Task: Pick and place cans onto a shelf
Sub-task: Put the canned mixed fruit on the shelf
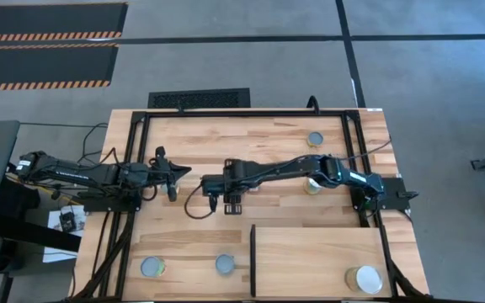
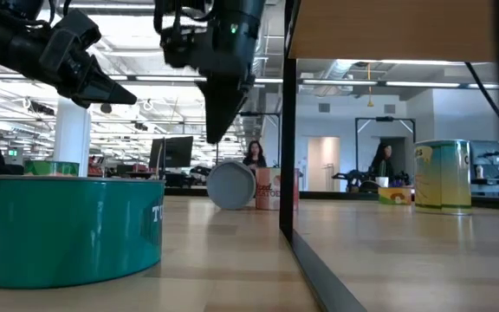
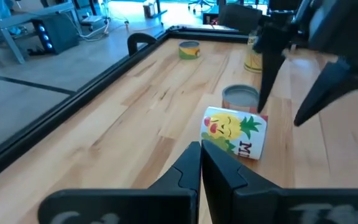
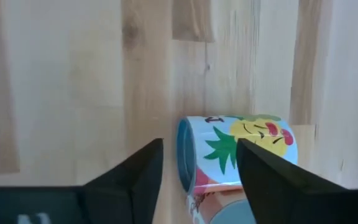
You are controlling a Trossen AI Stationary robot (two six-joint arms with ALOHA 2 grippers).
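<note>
While my right gripper point(image 4: 199, 171) hangs over the middle of the tabletop point(image 1: 226, 143), its fingers point(image 4: 135, 174) stand apart, holding nothing. Directly below and between the fingertips lies a pineapple-label can point(image 4: 238, 152) on its side, rim toward one finger, label toward the other; whether a finger touches it I cannot tell. A second can point(image 3: 240, 98) sits just behind the tipped one, upright, grey top showing.

My left gripper point(image 3: 201, 168) is squeezed closed and empty, hovering just off to the side of the right one, pointed at the same pineapple can. The right arm's dark fingers stand to the right in the left gripper's view, and the far cans still show to their left.

Beyond the right gripper toward the far edge: a yellow-green can point(image 1: 313, 185) partly under the right arm, and a lone grey-top can point(image 1: 315, 139) farther out near the black frame rail point(image 1: 242, 113).

On the near side of the right gripper: the shelf point(image 1: 318, 252), pale panel with a black upright divider point(image 1: 252, 259) along its edge. One wide white-topped can point(image 1: 365, 279) stands on the shelf's outer corner, well apart from both grippers. Past the divider, on the bare tabletop, two more cans: a round-top can point(image 1: 225, 265) just beside the divider and another can point(image 1: 152, 268) farther along.

Low view: a teal tin point(image 2: 68, 225) close up, people in the room behind the table.
</note>
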